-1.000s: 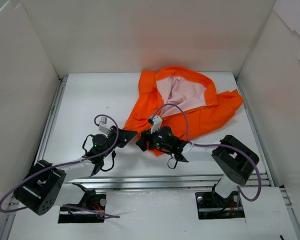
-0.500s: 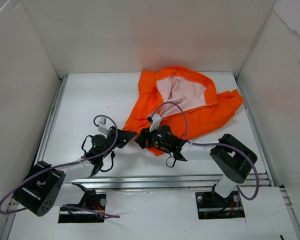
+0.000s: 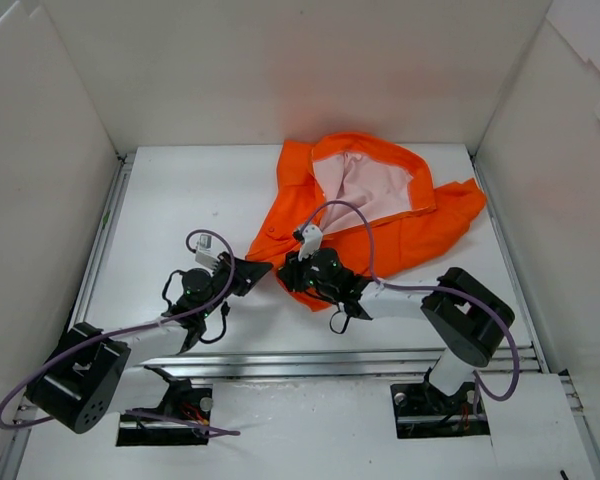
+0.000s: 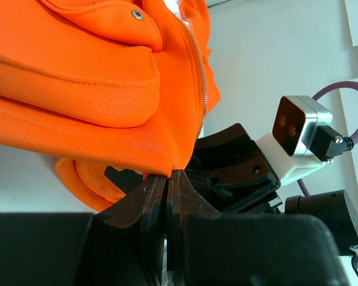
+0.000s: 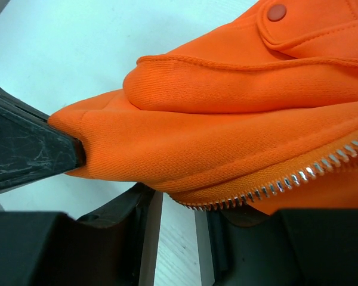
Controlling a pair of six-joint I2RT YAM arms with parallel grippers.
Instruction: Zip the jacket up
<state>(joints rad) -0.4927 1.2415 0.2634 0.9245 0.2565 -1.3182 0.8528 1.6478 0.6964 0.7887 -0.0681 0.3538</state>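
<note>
The jacket (image 3: 375, 215) lies at the far middle of the table (image 3: 180, 200), its near hem corner clamped by the left gripper (image 4: 167, 182), so the right gripper (image 5: 179, 208) (parted beneath the zipper teeth (image 5: 274, 182), pull unseen) should seek the slider with that hem held taut.

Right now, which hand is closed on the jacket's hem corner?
The left hand: its fingers are pressed together on the jacket's hem corner; the right hand's fingers stand apart under the zipper edge.
</note>
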